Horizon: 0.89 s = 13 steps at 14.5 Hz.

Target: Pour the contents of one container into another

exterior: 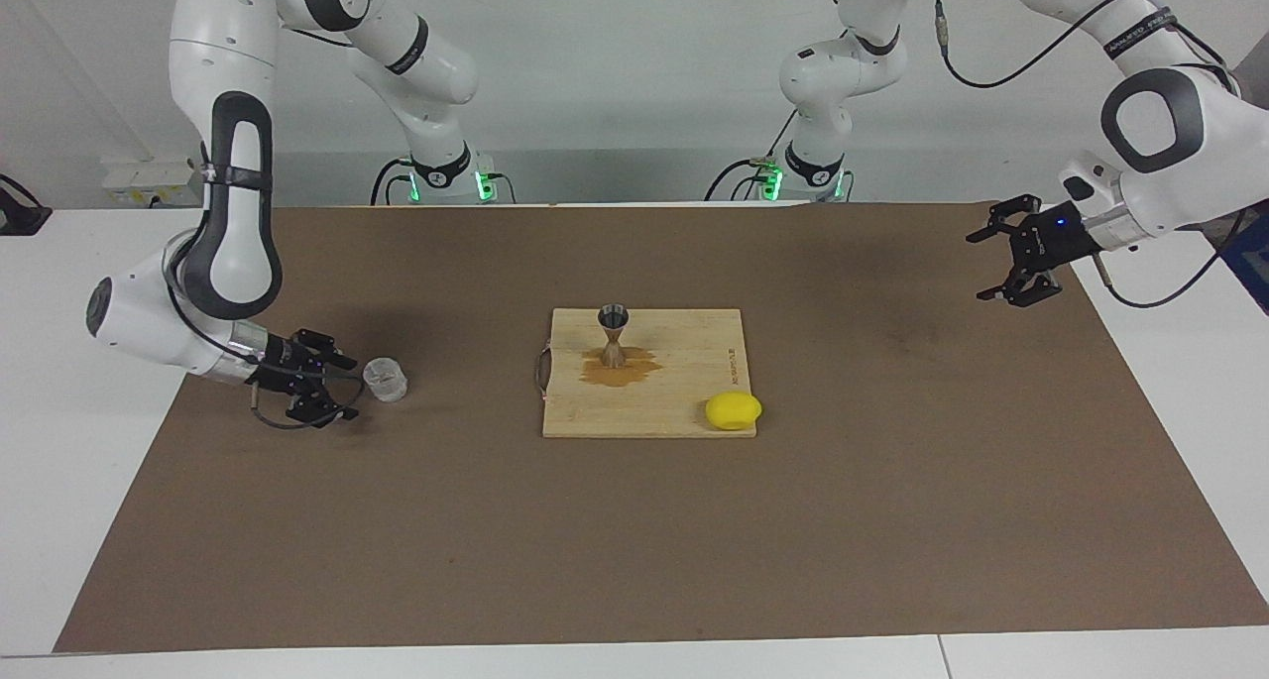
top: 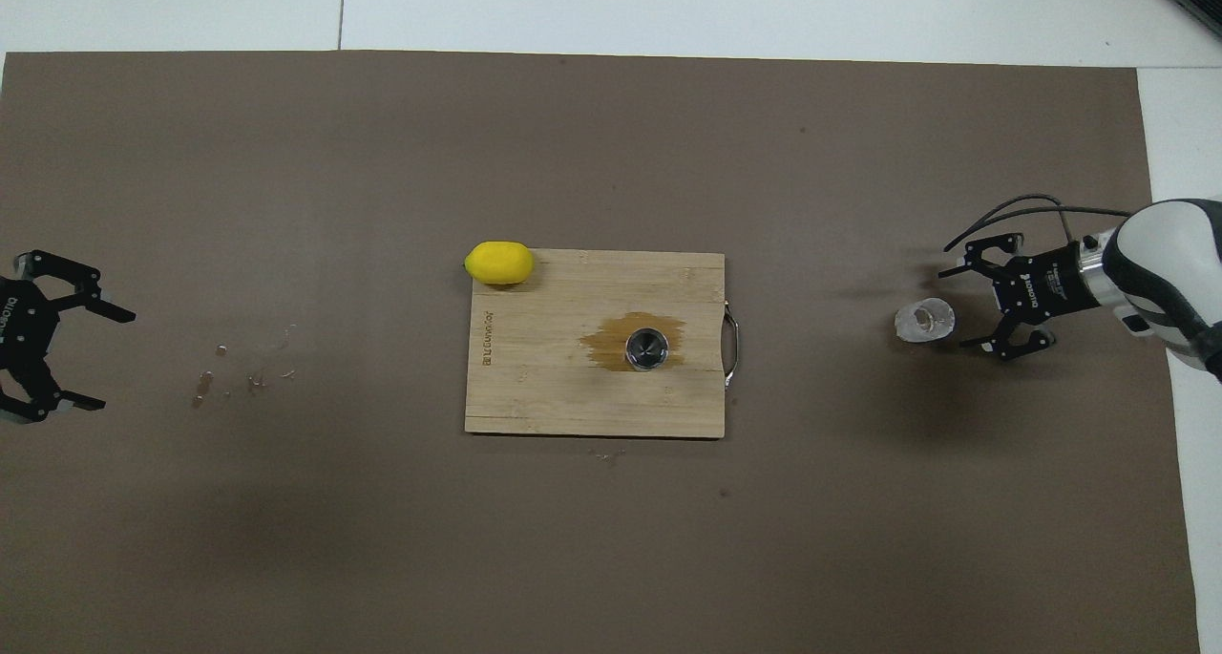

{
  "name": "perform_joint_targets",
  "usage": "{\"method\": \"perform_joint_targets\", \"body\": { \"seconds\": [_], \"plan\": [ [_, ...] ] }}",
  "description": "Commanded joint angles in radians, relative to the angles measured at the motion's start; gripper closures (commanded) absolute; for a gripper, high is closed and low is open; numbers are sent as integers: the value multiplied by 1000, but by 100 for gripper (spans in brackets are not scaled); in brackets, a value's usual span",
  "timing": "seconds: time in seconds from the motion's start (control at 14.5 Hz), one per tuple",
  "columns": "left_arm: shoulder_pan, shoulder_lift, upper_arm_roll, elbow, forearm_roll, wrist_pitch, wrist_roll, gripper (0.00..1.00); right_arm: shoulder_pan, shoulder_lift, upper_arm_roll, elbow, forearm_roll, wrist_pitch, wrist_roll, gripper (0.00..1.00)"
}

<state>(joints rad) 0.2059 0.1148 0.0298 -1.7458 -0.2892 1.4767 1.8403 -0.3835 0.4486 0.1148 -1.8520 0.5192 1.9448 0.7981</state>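
Right tool (exterior: 342, 390) spread wide, empty, low by glass cup (exterior: 385, 380) on counter (exterior: 634, 520). Center fingers round cup, clench gently, lift level. Jigger (exterior: 614, 335) upright on cutting board (exterior: 684, 401), wet stain round its base. Left tool (exterior: 991, 263) released, waits.

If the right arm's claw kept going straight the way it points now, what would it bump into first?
Most likely the small glass cup. The right gripper, open and low over the mat, points at it from the right arm's end of the table, and nothing lies between them. Its exact height is hard to judge.
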Motion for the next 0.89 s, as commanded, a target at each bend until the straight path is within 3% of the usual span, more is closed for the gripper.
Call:
{"method": "perform_joint_targets", "body": {
  "seconds": [0.0, 0.28, 0.41, 0.62, 0.76, 0.83],
  "plan": [
    [-29, -7, 4, 57, 36, -30, -93, 0, -2, -25, 9, -68, 74, 23, -8, 0],
    [-57, -30, 9, 94, 42, -52, -338, 0, 12, -33, 9, -93, 103, 25, -2, 0],
    [-63, -61, -4, 112, 119, -36, -478, 0, 11, -38, 9, -99, 128, 28, -2, 1],
    [-98, -75, -11, 135, 204, 14, -693, 0, 12, -39, 14, -99, 130, 14, 0, 40],
    [-124, -75, -14, 155, 260, 62, -888, 0, 9, -39, 14, -95, 142, 2, 9, 90],
    [-128, -79, -14, 155, 271, 59, -939, 0, 11, -39, 14, -89, 156, -9, 10, 100]
  ]
}}
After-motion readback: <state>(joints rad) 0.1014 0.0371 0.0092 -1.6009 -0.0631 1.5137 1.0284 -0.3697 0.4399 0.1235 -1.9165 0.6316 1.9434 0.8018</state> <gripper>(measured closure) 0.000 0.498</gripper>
